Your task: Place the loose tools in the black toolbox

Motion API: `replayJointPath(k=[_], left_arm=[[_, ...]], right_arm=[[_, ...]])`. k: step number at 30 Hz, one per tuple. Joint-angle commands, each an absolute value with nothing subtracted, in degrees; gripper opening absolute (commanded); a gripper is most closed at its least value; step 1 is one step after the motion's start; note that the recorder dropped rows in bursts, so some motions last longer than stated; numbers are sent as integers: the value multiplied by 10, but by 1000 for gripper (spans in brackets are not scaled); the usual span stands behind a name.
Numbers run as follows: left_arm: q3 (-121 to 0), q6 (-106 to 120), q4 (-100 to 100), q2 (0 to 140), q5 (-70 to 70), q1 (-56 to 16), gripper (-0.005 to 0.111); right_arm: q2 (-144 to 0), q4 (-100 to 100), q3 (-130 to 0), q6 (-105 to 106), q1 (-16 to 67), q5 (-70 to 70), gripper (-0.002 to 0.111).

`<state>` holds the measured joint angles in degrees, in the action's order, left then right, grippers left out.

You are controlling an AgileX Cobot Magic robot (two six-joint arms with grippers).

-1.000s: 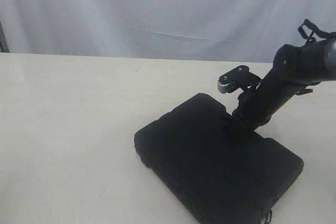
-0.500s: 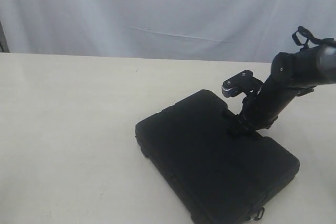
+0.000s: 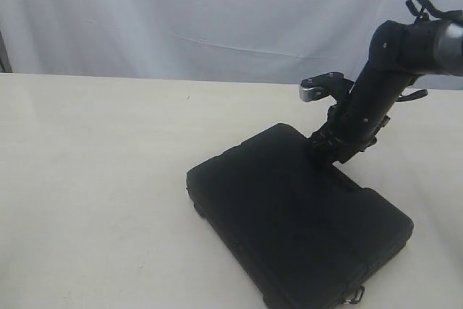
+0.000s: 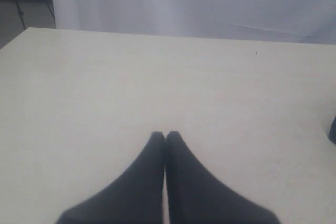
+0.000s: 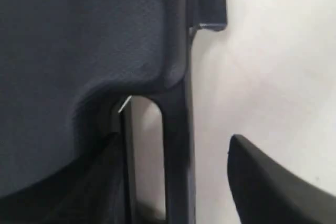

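Note:
The black toolbox (image 3: 289,215) lies shut and flat on the table, right of centre. My right gripper (image 3: 324,155) sits at its far edge, by the slot handle. In the right wrist view the toolbox (image 5: 79,35) fills one side, and its handle bar (image 5: 176,145) runs between my right gripper's (image 5: 170,148) spread fingers; one finger (image 5: 262,182) stands apart from the bar, over bare table. The right gripper is open. My left gripper (image 4: 166,136) is shut on nothing above bare table. No loose tools are in view.
The cream table (image 3: 94,179) stretches left of the toolbox, with a white curtain (image 3: 217,12) behind it. A latch tab (image 5: 212,1) sticks out from the toolbox rim. A small metal clip (image 3: 354,296) shows at the toolbox's near edge.
The right gripper's jaws have opened and the right arm has risen and straightened at the toolbox's far edge. The toolbox shifted slightly, then lay still.

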<state>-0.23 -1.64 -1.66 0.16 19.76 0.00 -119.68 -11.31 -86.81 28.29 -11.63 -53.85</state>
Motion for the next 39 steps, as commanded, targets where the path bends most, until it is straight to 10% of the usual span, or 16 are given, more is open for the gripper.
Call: replayJointPath(k=[1,12,20,29,39], left_arm=[[0,-16,-15,0,195,-4,0],[0,-16,-15,0,195,-4,0],[0,-18,-15,0,195,-4,0],[0,-18,-15,0,195,-4,0],[0,-18,-15,0,195,-4,0]], right_arm=[[-1189,-158,-904,283,-118,-605,57],[-1119,-209,-927,267,-118,-652,57],[-949,-209,-919,225,-118,-700,29],[-645,-216,-698,184,-118,-700,28],[-521,-354,-442,197,-118,-371,0]])
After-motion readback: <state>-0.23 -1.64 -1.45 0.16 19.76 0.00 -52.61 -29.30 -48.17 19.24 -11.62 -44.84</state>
